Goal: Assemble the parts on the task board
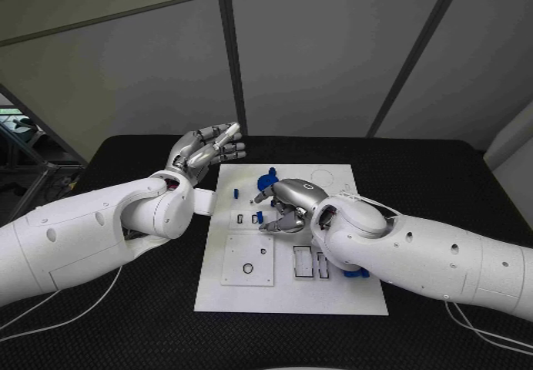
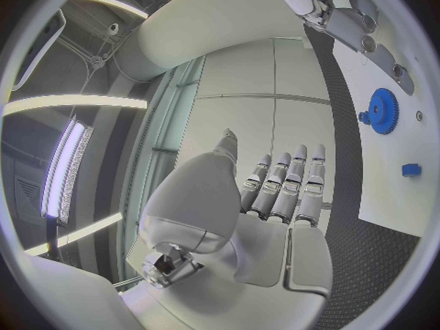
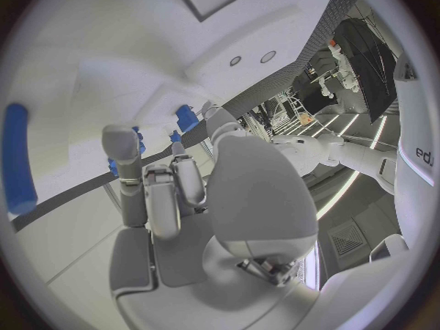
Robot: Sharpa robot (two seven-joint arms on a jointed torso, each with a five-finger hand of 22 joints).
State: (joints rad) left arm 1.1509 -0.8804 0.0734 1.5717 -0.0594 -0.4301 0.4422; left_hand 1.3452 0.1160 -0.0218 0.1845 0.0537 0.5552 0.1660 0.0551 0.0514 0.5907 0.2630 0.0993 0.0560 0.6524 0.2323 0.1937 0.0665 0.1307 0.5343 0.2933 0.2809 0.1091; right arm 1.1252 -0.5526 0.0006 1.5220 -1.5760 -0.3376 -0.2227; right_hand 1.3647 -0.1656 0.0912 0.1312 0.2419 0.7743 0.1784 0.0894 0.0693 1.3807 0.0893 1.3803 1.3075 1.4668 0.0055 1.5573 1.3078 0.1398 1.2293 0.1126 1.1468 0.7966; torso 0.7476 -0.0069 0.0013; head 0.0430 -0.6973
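The left hand (image 1: 206,149) hangs above the tabletop (image 1: 444,177) just off the far left corner of the task board (image 1: 291,297), palm up, fingers stretched out and close together, nothing in it; the left wrist view shows those fingers (image 2: 287,183) straight and side by side against the wall behind. Over at the middle of the board, the right hand (image 1: 286,205) hovers, knuckles up, fingers curled toward the surface. Whether it actually has a part pinched there cannot be told: the head view shows the thumb and index fingertips apart, but in the right wrist view the fingers (image 3: 158,191) point down at the white plate with small blue parts (image 3: 186,117) just beyond them, contact unclear. A blue gear (image 1: 266,182) stands on the board just beyond the right hand, plain in the left wrist view as a toothed disc (image 2: 383,111) with a small blue piece (image 2: 411,170) lying apart from it. Another blue part (image 1: 356,273) peeks out beside the right forearm near the board's right edge. On the near left of the board sits a white square plate (image 1: 248,260) with a small black ring (image 1: 246,268) on it, and beside it two dark-rimmed slots (image 1: 311,263).
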